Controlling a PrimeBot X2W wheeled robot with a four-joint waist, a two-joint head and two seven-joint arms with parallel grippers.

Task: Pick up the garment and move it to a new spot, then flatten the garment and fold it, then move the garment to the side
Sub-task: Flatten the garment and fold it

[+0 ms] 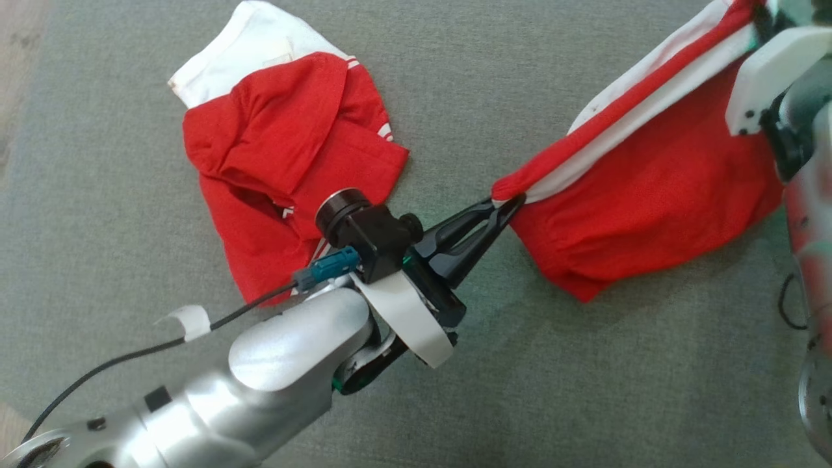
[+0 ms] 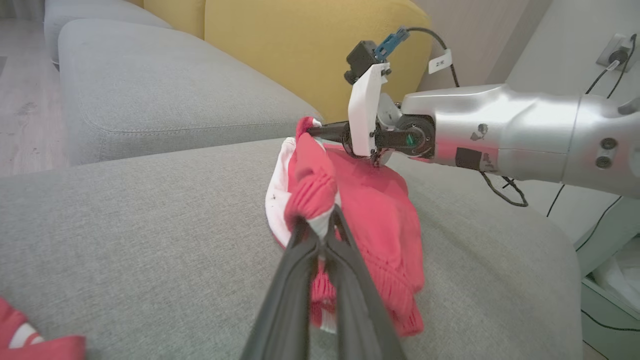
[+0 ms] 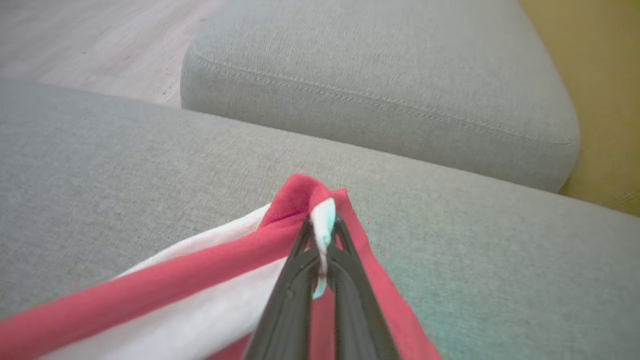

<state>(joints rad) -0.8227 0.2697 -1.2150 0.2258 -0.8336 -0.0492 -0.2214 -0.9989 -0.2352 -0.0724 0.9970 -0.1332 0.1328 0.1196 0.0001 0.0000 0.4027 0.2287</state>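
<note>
Surface first: we're over a wide grey woven-fabric sofa seat (image 1: 585,364), flat and matte. Beyond it the left wrist cam gives us a second grey seat cushion w/ a stitched edge (image 2: 165,95), a mustard-yellow back cushion (image 2: 300,45), pale wood-plank floor (image 2: 25,100) and, far right, a white wall socket (image 2: 617,50) w/ dark cables hanging down a pale wall.

The red knit garment w/ white band (image 1: 650,188) is stretched btw both arms over the seat's right half. The left gripper (image 1: 510,200) is pinched tight on one corner of the red-and-white hem. The right gripper (image 3: 322,225) is clamped on the opposite corner, w/ fabric bunched btw its tips. The body sags below the taut edge; whether it touches the seat we can't tell.

View by view: the head cam adds a crumpled red-and-white cloth (image 1: 286,162) lying on the seat's left half, well apart from the held piece. The left wrist cam catches a scrap of it at bottom left, and shows the right arm's silver forearm (image 2: 500,130) side-on w/ white bracket, black cam and blue plug. The right wrist cam gives us the hem up close, w/ red, white, red layers running off lower left and the cushion seam & floor behind.
</note>
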